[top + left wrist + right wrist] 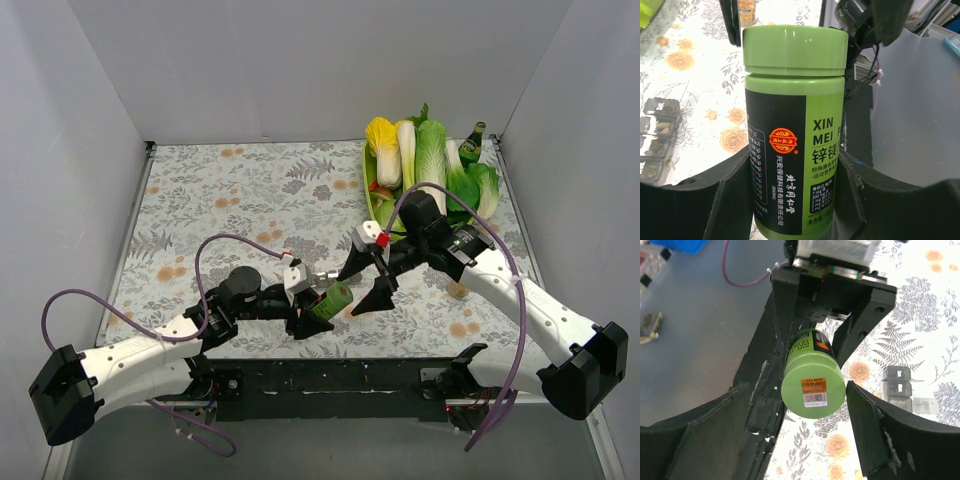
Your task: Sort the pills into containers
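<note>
Two grippers meeting at one pill bottle (331, 299), lid end toward the right.

Held round its body by the left gripper (790, 200), long axis near level, running from left hand to right, lid (813, 390) on. Opposite, right gripper (800, 405) facing that lid end-on, jaws spread wide to either side, clear of it; arm bent down from the right. Down on the floral table (250, 190), containers (900, 390) lying flat, just beside and below the bottle. Probably next: closing on the lid to twist.
</note>
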Controlling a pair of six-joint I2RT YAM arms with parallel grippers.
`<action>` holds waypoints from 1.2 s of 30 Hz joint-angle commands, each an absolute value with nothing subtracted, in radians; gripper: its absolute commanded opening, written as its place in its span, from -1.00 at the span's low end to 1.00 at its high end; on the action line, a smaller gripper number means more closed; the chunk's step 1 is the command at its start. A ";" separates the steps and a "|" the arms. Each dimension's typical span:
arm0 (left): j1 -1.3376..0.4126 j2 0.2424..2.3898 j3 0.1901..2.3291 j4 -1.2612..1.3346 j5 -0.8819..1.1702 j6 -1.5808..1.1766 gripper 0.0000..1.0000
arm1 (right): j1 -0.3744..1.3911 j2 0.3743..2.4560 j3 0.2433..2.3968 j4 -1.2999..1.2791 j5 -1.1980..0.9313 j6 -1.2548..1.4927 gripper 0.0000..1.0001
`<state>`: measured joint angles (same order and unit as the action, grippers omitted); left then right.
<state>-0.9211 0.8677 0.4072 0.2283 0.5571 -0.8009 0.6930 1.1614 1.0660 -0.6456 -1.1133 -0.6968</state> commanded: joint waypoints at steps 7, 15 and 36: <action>-0.913 0.919 0.475 0.233 0.459 -0.805 -1.00 | 0.669 1.178 1.042 -0.319 -0.971 -0.117 0.82; -0.913 0.939 0.489 0.242 0.397 -0.795 -1.00 | 0.670 1.229 1.025 -0.365 -0.859 -0.112 0.79; -0.911 0.873 0.538 0.126 0.604 -0.692 -1.00 | 0.765 1.197 1.089 -0.829 -1.185 -1.007 -0.61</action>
